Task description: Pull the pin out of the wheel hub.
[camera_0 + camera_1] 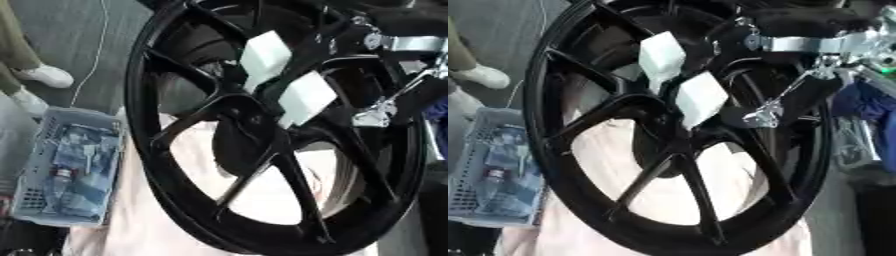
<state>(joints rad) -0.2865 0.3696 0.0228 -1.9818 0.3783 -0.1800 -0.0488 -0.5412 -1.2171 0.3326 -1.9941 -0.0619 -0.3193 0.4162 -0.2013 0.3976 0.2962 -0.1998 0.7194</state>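
- My right hand (710, 95) comes in from the upper right, over the face of the black wheel (175, 200); its arm shows as black links and silver joints (815, 44) crossing the top right corner.
- Two white, blocky fingertips (265, 55) reach down and left toward the hub (249, 117), the upper one on the spoke region above it, the lower one ending just beside the hub centre.
- The two white tips stand well apart, nearly fully open, set at a slant.
- I cannot tell whether they pinch anything: where they meet the hub everything is black on black, and I see no pin as a separate shape.
- So the pin itself I cannot make out; if it sits at the hub, it is hidden under or beside the lower white fingertip.
- The wheel stands tilted and fills most of both views, its rim cut off at the top edge; a pale pink surface (157, 235) shows through the spokes.
- My left hand appears in neither view.
- A light blue basket (105, 120) with bottles and wrapped items sits at the left, partly cut off in the right eye view.
- Behind the rim at far right, something blue (868, 110) is mostly hidden.
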